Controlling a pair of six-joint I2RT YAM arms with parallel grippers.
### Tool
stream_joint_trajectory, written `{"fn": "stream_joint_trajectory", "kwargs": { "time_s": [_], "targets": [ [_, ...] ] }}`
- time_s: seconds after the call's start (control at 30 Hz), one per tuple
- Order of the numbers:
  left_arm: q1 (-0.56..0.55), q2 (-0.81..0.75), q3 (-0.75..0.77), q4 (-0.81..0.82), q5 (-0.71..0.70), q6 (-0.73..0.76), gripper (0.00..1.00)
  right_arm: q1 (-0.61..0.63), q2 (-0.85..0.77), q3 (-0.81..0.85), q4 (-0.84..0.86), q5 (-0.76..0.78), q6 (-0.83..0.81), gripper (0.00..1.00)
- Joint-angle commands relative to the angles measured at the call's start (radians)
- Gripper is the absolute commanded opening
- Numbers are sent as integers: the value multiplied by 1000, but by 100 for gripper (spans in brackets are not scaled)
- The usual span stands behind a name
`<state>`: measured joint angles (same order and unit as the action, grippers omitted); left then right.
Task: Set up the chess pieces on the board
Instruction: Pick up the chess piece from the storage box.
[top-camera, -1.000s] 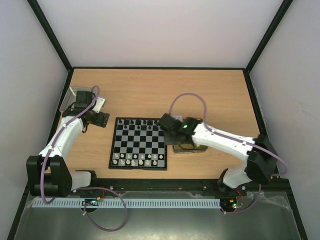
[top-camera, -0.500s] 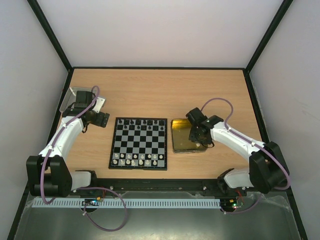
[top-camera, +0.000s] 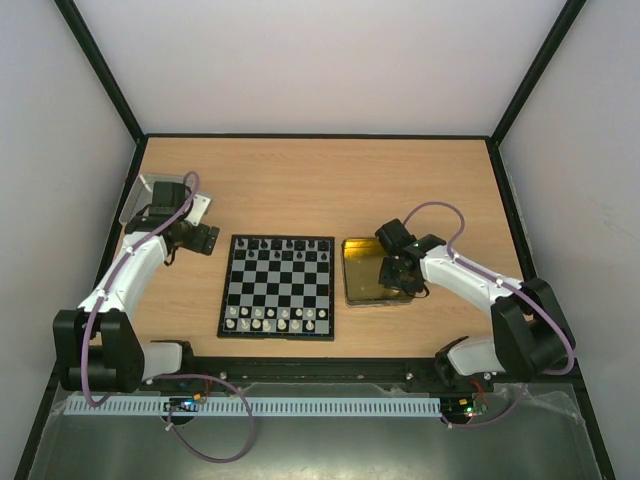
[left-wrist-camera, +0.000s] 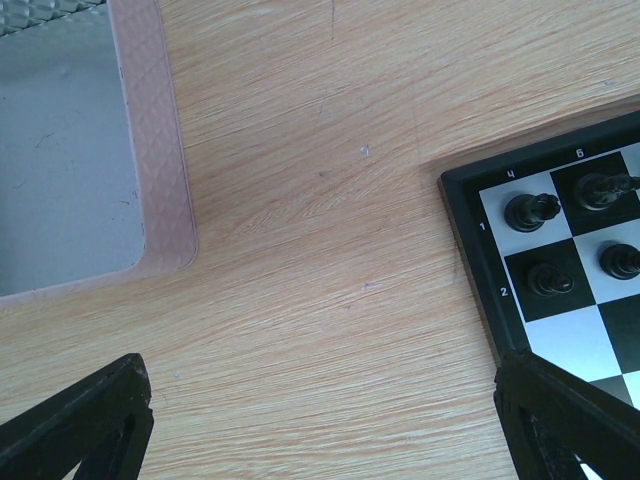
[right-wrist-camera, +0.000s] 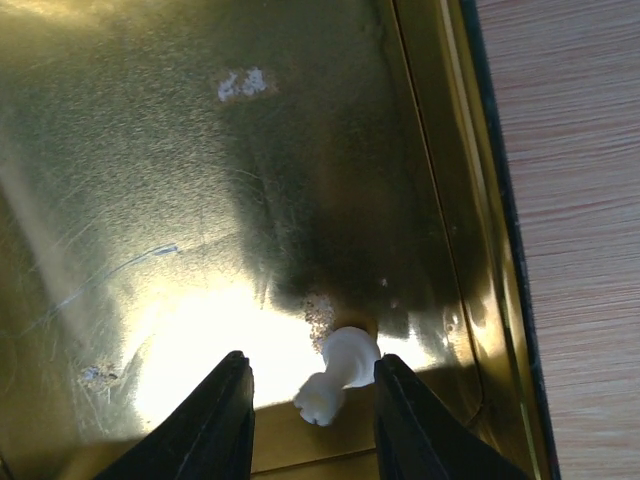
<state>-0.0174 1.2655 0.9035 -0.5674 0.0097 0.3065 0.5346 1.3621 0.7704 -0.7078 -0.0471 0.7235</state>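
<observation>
The board (top-camera: 278, 286) lies in the middle of the table, with black chess pieces (top-camera: 280, 244) along its far rows and white ones (top-camera: 275, 319) along its near rows. My right gripper (top-camera: 390, 272) is down inside the gold tray (top-camera: 358, 287). In the right wrist view a small white piece (right-wrist-camera: 345, 368) stands upright on the tray floor (right-wrist-camera: 200, 180), between the open fingers of that gripper (right-wrist-camera: 310, 368) and closer to the right finger. My left gripper (left-wrist-camera: 320, 372) hangs wide open over bare wood beside the board's corner (left-wrist-camera: 468, 215), where black pieces (left-wrist-camera: 530, 211) stand.
A silver-grey tin lid (left-wrist-camera: 60, 160) with a pinkish rim lies at the far left, just beyond the left gripper (top-camera: 205, 240). Dark rails border the table. The tray's raised wall (right-wrist-camera: 470, 250) runs close to the right of my right fingers.
My right arm has swung from the board's far right corner to the gold tray and lowered into it. Its jaws have widened around the white piece. The left arm has not moved.
</observation>
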Motion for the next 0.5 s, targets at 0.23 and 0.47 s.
{"fn": "stream_joint_trajectory", "kwargs": {
  "time_s": [0.23,0.47],
  "targets": [
    [-3,-4,21,-19,-5,3,94,-31,-1,-29,18,6,-20,32],
    [-3,-7,24,-21,-10,6,94,-33,15,-36,26,-13,-27,27]
  ]
}}
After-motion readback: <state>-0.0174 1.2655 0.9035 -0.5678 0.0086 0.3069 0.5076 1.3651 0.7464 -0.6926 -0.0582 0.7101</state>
